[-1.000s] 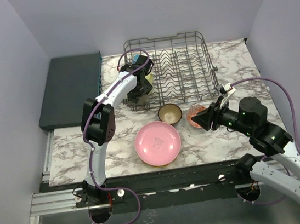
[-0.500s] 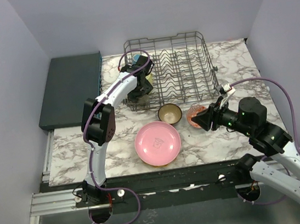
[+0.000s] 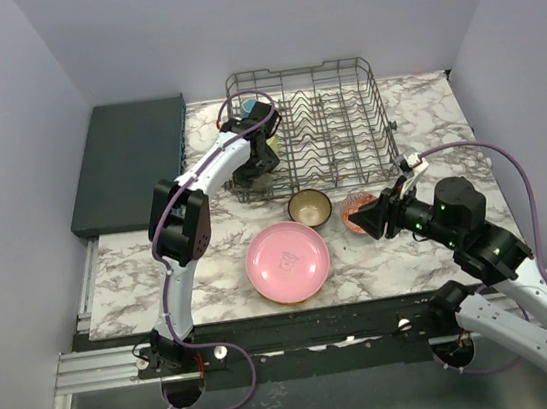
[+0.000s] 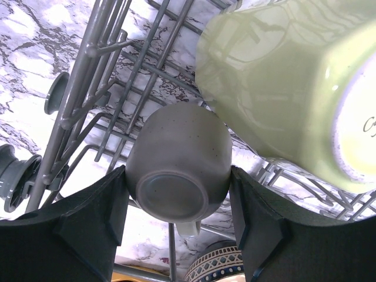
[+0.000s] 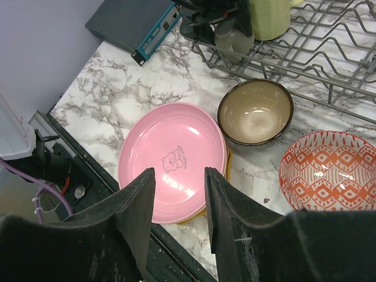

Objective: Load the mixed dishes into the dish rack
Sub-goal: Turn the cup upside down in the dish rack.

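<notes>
On the marble desk (image 3: pixel 140 262) the grey wire dish rack (image 3: pixel 301 67) stands at the far side, with a dark teal slab (image 3: pixel 127 163) to its left. The pink plate (image 3: pixel 287 261) lies near the front edge, and the brown bowl (image 3: pixel 309 207) and red-patterned bowl (image 5: pixel 329 170) sit upright just behind it. At the rack's near left corner the left pincer (image 4: pixel 178 176) grips the grey-green mug (image 4: pixel 179 161), whose base faces the wrist camera, beside a yellow mug (image 4: pixel 282 88). The right pincer (image 5: pixel 178 176) hangs spread and empty by the red-patterned bowl. Nothing has visibly shifted since a second ago.
</notes>
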### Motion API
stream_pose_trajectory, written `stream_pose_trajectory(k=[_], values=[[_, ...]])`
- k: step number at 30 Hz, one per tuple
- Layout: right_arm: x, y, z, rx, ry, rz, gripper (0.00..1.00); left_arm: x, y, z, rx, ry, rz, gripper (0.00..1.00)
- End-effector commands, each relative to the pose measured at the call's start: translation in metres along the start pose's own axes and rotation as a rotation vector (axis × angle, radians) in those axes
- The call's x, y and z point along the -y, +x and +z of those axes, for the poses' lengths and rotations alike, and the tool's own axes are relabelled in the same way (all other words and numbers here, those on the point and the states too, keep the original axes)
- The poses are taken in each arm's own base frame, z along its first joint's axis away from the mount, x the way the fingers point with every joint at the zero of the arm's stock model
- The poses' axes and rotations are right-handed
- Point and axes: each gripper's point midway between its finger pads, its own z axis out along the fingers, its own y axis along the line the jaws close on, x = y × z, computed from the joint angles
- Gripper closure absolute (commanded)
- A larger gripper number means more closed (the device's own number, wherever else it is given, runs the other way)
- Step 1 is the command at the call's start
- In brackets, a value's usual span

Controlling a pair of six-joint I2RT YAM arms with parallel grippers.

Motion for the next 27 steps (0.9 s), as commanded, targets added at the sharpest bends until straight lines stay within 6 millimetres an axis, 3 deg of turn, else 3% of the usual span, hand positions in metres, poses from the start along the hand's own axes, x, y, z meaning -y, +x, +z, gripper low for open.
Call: stream_pose_trajectory(k=[1, 7, 18, 20, 21, 22, 27], values=[[-0.0017, 0.0059, 0.0027, -0.018, -0.014, 0.005, 0.55, -0.0280, 0.0117, 0.0045, -0.030, -0.100, 0.045, 0.48], [-0.0018, 0.0059, 0.0042, -0.022, -0.016, 0.005, 0.55, -0.0305, 0.0120, 0.0036, -0.030, -0.104, 0.055, 0.40], [-0.0019, 0.0057, 0.0059, -0.024, -0.017, 0.005, 0.53, -0.0347, 0.0148, 0.0021, -0.036, -0.110, 0.066, 0.39], [-0.0017, 0.0058, 0.0072, -0.025, -0.017, 0.004, 0.52, -0.0360, 0.0150, 0.0020, -0.038, -0.112, 0.070, 0.29], [-0.0020, 0.0052, 0.0077, -0.025, -0.019, 0.002, 0.52, -0.0362, 0.0148, 0.0012, -0.038, -0.112, 0.072, 0.07], [-0.0016, 0.0056, 0.0085, -0.027, -0.018, 0.002, 0.52, -0.0367, 0.0149, 0.0011, -0.038, -0.113, 0.074, 0.02], [-0.0026, 0.0061, 0.0109, -0.035, -0.025, 0.000, 0.51, -0.0377, 0.0145, 0.0000, -0.035, -0.113, 0.078, 0.02]])
